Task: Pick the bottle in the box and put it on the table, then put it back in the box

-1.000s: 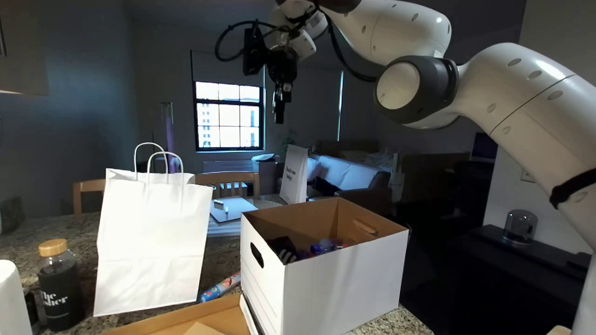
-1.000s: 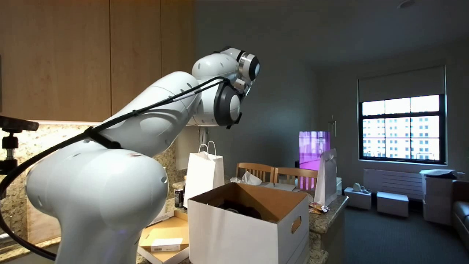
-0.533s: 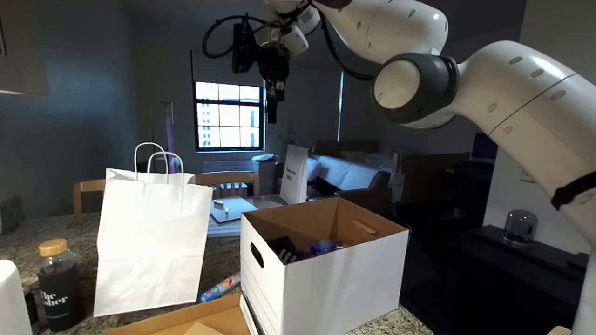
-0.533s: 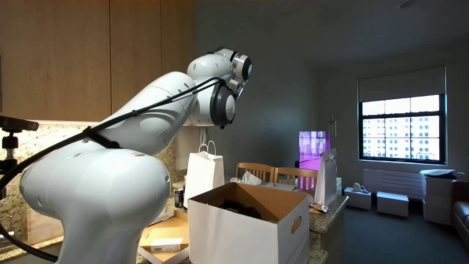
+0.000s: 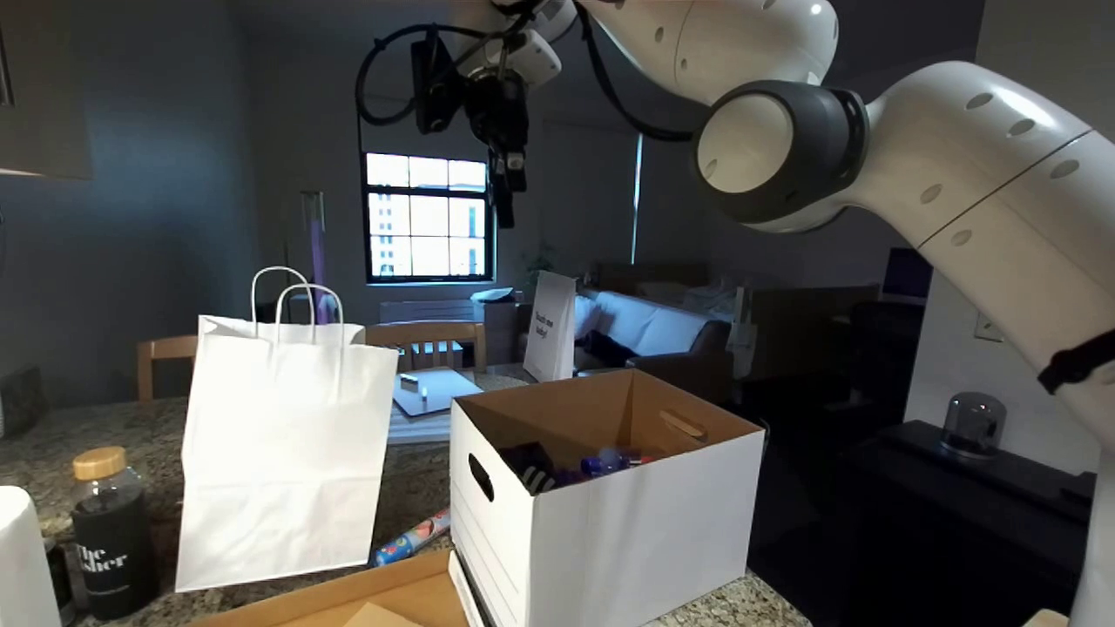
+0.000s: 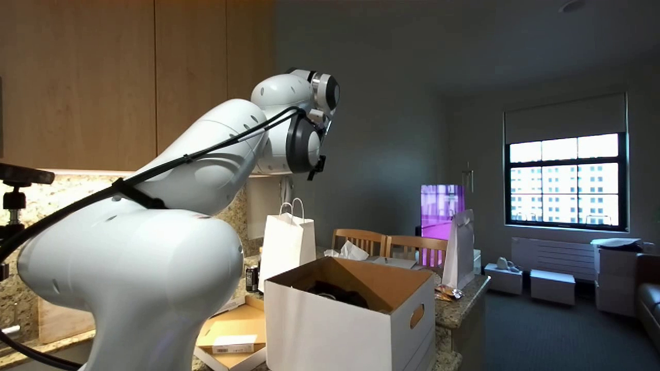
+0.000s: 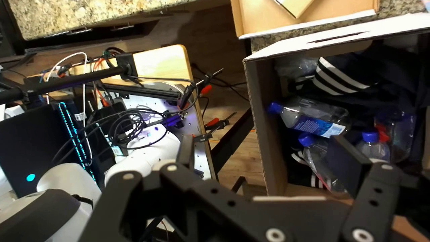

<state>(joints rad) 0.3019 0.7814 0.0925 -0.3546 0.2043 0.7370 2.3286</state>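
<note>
The white box (image 5: 645, 531) with a brown inside stands on the speckled counter and also shows in an exterior view (image 6: 330, 330). In the wrist view several clear bottles with blue caps lie in the box (image 7: 263, 134) on dark cloth. One labelled bottle (image 7: 315, 117) lies sideways; another bottle (image 7: 315, 154) is partly behind a finger. Which one is the task's bottle I cannot tell. My gripper (image 7: 267, 156) is open and empty, fingers wide apart. In an exterior view the gripper (image 5: 503, 196) hangs high above the box. A light tan wooden table (image 7: 164, 62) shows beside the robot base.
A white handled bag (image 5: 283, 461), a dark jar with a wooden lid (image 5: 109, 540) and a flat open carton (image 6: 234, 330) stand near the box on the stone counter (image 6: 459, 314). Cables and a black rail (image 7: 80, 79) lie over the table in the wrist view.
The arm and gripper have moved left in both exterior views, with the gripper staying high and rising only slightly. The box and the things around it have not moved.
</note>
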